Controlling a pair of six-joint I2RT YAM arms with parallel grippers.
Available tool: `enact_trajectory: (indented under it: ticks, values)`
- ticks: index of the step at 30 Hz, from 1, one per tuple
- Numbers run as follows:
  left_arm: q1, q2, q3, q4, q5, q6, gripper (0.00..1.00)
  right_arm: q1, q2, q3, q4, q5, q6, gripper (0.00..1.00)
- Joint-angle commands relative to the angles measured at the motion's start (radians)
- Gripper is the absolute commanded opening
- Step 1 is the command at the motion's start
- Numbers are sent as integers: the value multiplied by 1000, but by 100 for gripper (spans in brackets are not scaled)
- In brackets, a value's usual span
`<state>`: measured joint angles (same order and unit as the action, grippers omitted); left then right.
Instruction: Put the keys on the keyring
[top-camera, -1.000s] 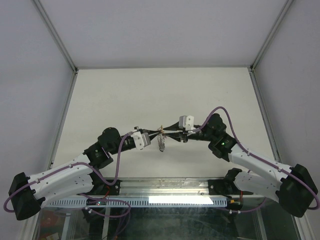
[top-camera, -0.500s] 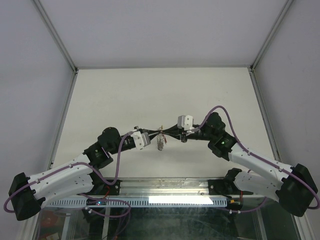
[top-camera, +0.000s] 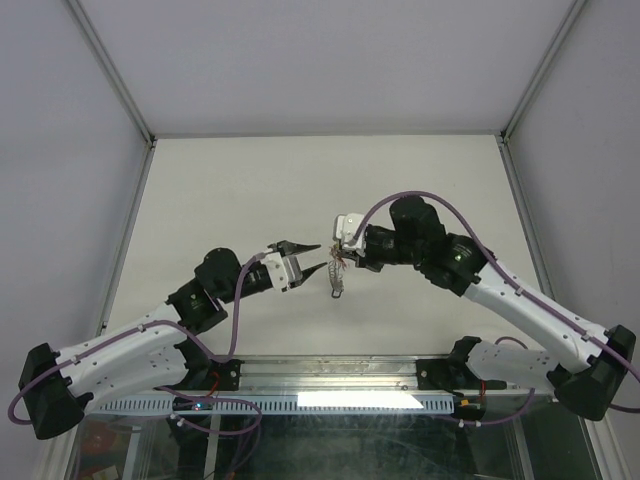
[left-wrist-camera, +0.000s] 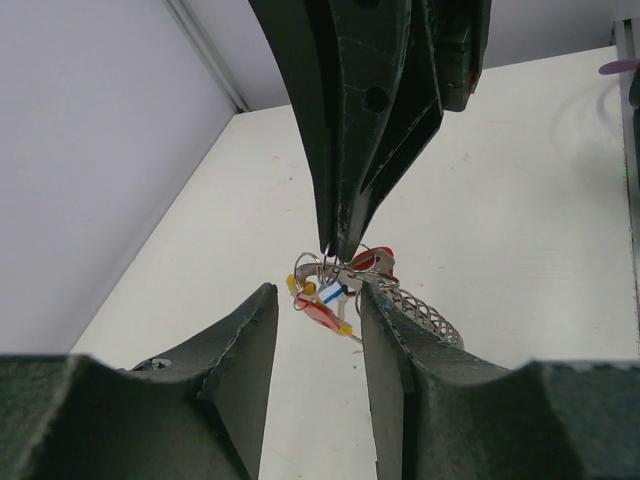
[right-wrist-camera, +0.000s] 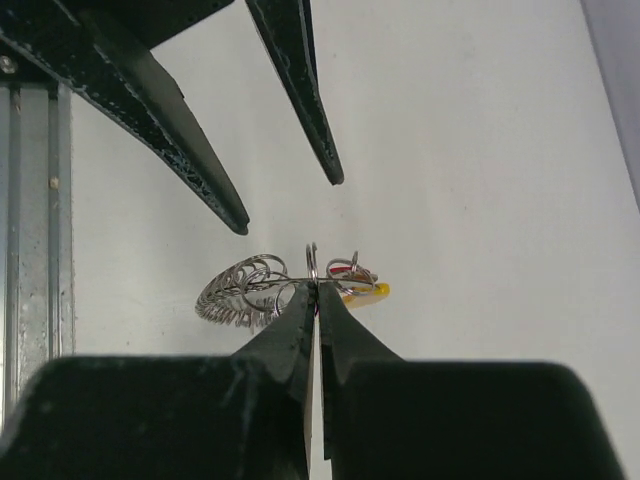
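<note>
White table (top-camera: 250, 180) below: right gripper (right-wrist-camera: 317, 292) pinches keyring (right-wrist-camera: 312, 260) with keys (left-wrist-camera: 330, 293); left gripper (top-camera: 320, 256) parted.

An off-white, matte table (top-camera: 250, 180) is seen, closed in on three sides by pale walls (top-camera: 300, 60) and edged with aluminium posts (top-camera: 110, 65). Along its near edge a metal rail (top-camera: 330, 372) is fixed, and the arm bases (top-camera: 205, 378) are bolted at that rail. Beyond the rail the keys (top-camera: 335, 283) are hung over the surface. It is not touched by them.
</note>
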<state>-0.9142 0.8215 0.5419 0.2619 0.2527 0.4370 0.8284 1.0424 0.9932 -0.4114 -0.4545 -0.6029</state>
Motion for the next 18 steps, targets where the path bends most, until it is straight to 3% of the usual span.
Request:
enact_trajectory:
  ticks: [1, 11, 18]
  values:
    - [14, 23, 57, 38, -10, -32, 38, 45, 66, 173, -336, 212, -68, 0]
    - [15, 100, 123, -14, 30, -15, 37, 145, 216, 398, -612, 447, 30, 0]
    - [16, 57, 105, -29, 10, 17, 38, 160, 348, 505, -822, 632, 137, 0]
